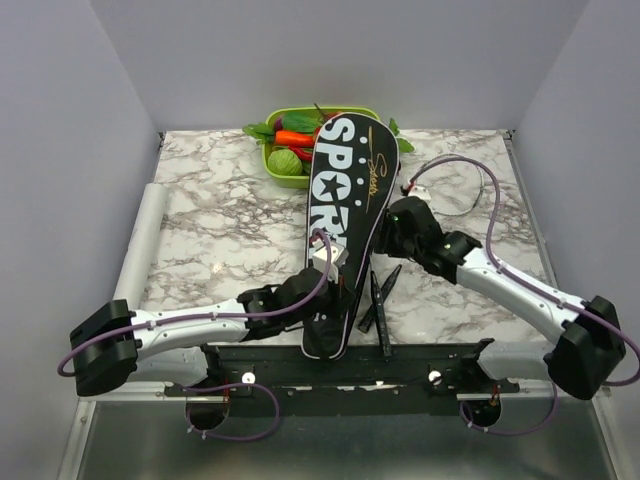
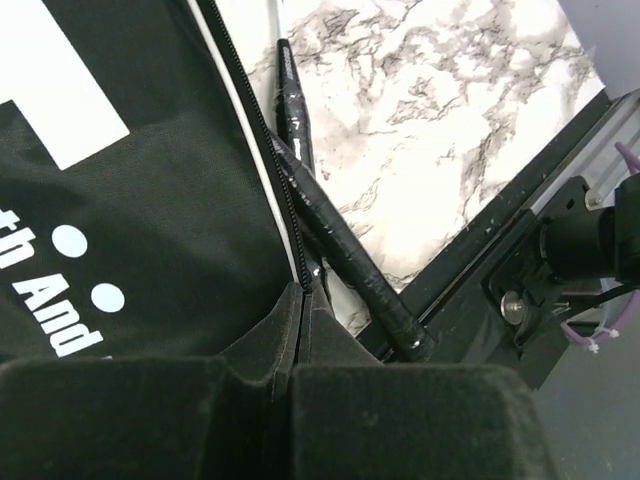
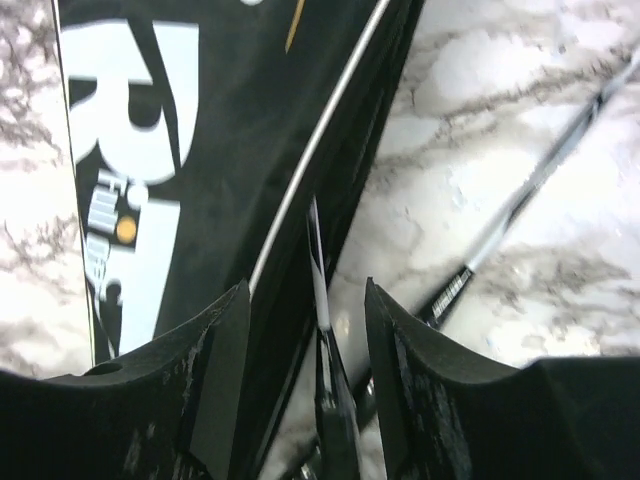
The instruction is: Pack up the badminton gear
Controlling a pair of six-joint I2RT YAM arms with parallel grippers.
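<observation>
One racket seems partly inside the bag (image 1: 345, 190), handle poking from its right edge, the other lies outside on the table; zipping remains. The left gripper (image 2: 300, 365) pinches the bag's edge. The right gripper (image 3: 305, 320) gapes empty beside that edge.

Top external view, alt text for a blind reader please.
A black SPORT bag lies lengthwise on a marble table, its far end over a green tray of toy vegetables. The left gripper pinches its near end, the right gripper is open at its right edge; two black racket handles lie beside it.
</observation>
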